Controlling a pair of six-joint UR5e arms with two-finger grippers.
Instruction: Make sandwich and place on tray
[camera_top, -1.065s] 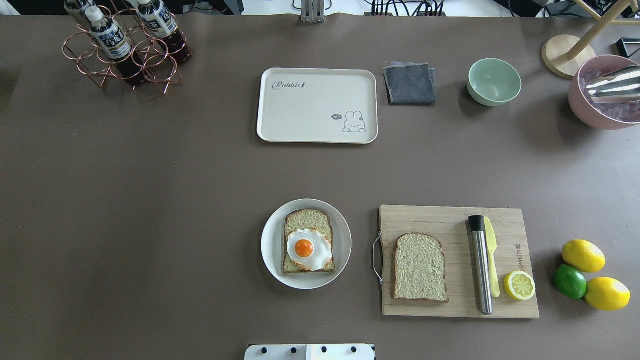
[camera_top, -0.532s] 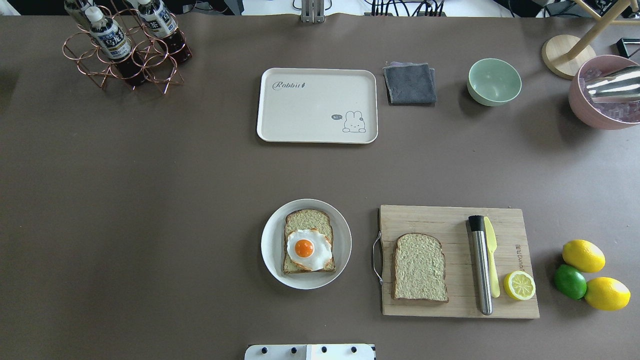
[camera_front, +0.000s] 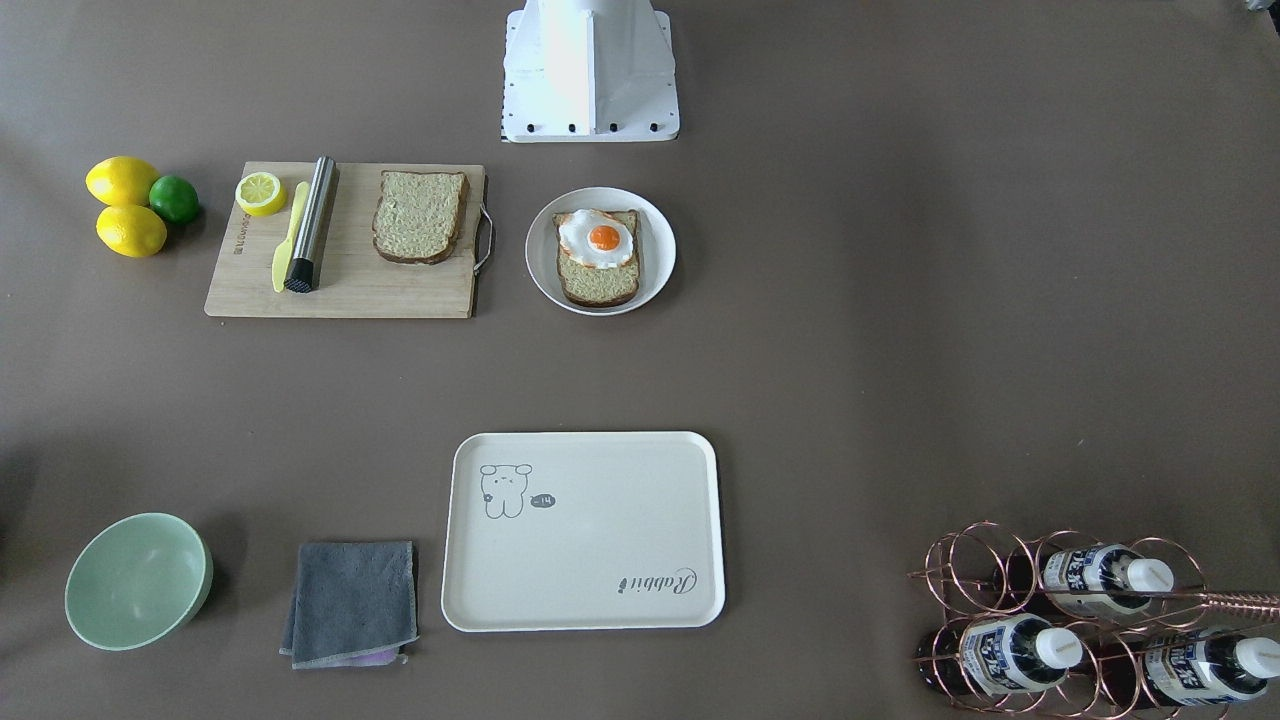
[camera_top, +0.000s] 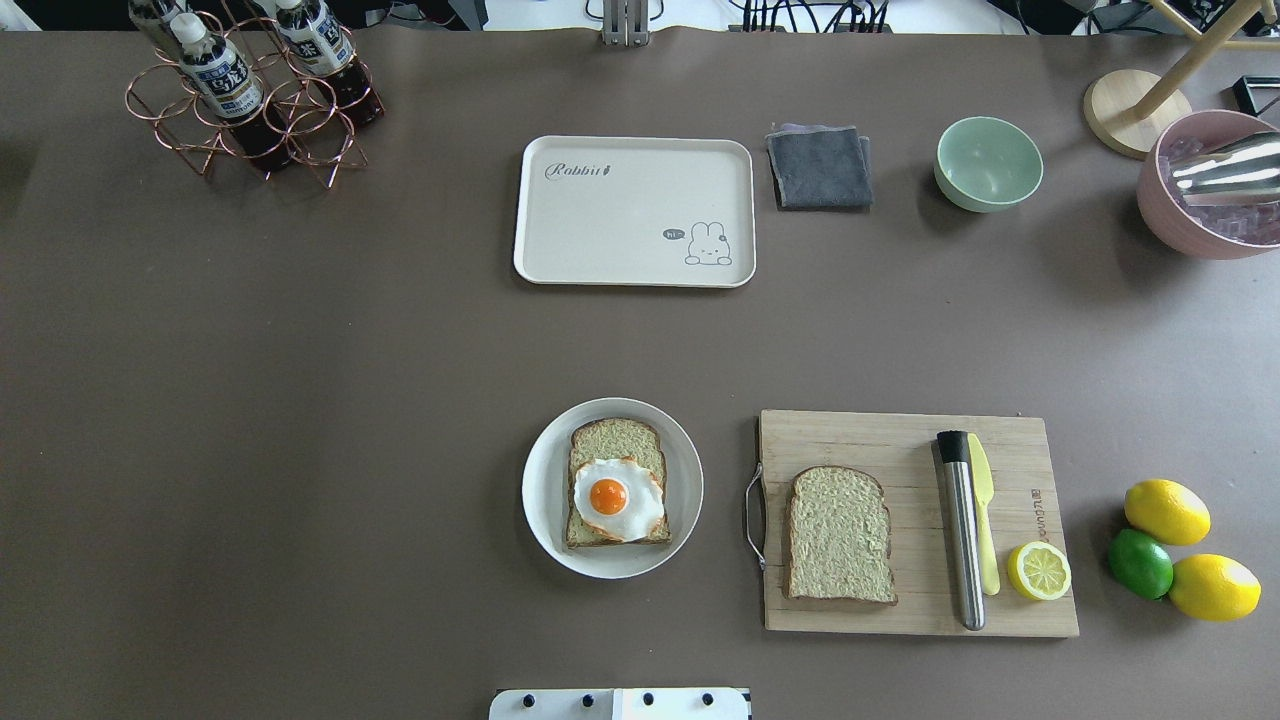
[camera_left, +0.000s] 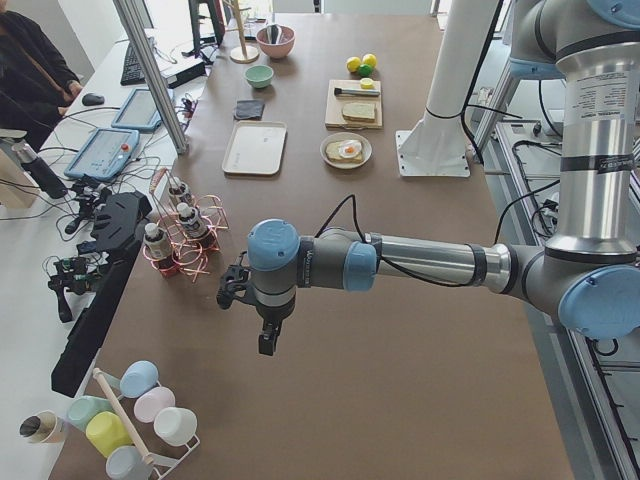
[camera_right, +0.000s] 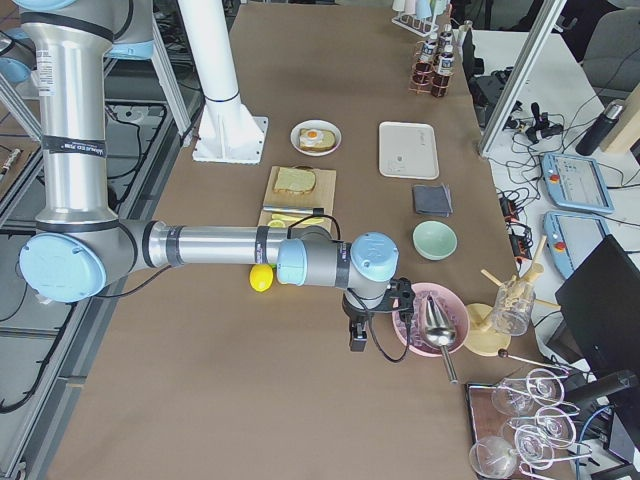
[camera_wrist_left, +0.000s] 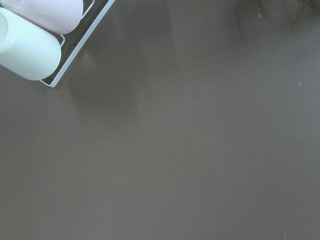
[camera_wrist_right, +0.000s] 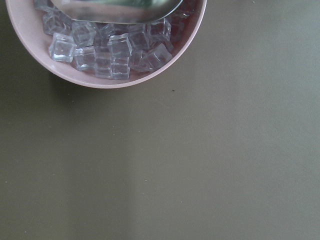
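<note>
sandwich (camera_top: 618, 485) half built: bottom slice (camera_top: 617, 438) with egg (camera_top: 608, 497) on top, on plate (camera_top: 545, 500), near robot base. second slice (camera_top: 838, 535) lies flat on cutting board (camera_top: 900, 440), just right of plate, not on egg. tray (camera_top: 620, 215) on far side of table, well apart from plate. left gripper (camera_left: 266, 343) hangs over bare table at left end, near bottle rack (camera_left: 185, 245); finger gap: cannot tell. right gripper (camera_right: 356, 340) hangs at right end, just beside pink bowl (camera_wrist_right: 115, 84) of ice; gap: cannot tell either.

open tabletop (camera_top: 620, 345) between plate (camera_top: 537, 492), tray (camera_top: 620, 215)
</note>
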